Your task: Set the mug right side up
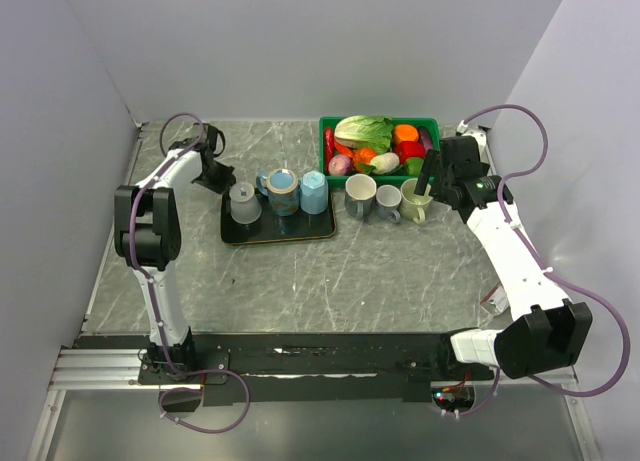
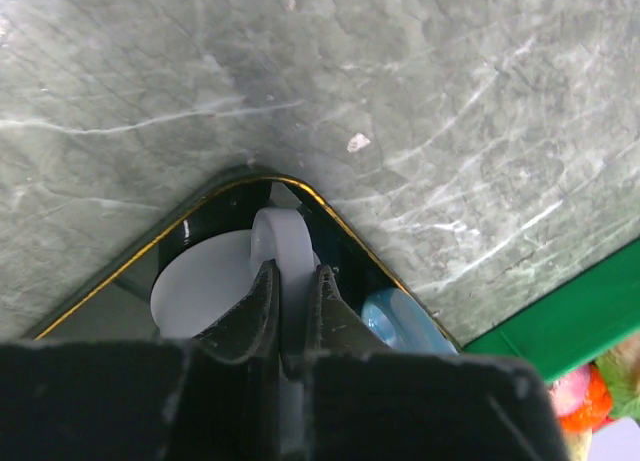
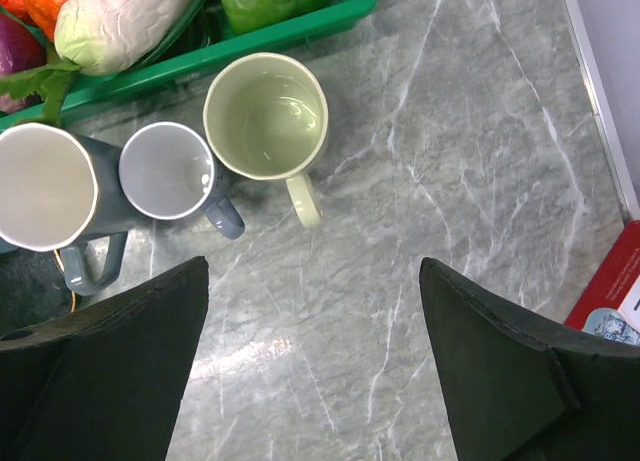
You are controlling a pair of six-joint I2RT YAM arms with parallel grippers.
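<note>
Jaws of the left gripper (image 2: 290,276) are pinched shut on the handle (image 2: 283,236) of the pale grey mug (image 1: 244,203), one black finger pressed against each side of the loop. The mug stands in the far-left corner of the black tray (image 1: 283,233), which has a thin gold rim. Just beside it on the tray are a blue-lidded cup (image 1: 281,189) and a light blue cup (image 1: 314,192).

The mug is upside down, with its flat base facing up, its mouth on the tray and its long axis vertical. Its handle sticks out toward the tray's far-left corner, straight into the gripper.

Over on the other side, the right gripper (image 3: 315,271) hangs wide open and holds nothing. It is above bare table near a pale green mug (image 3: 265,116), which stands upright by the green crate (image 3: 300,21) of vegetables.
</note>
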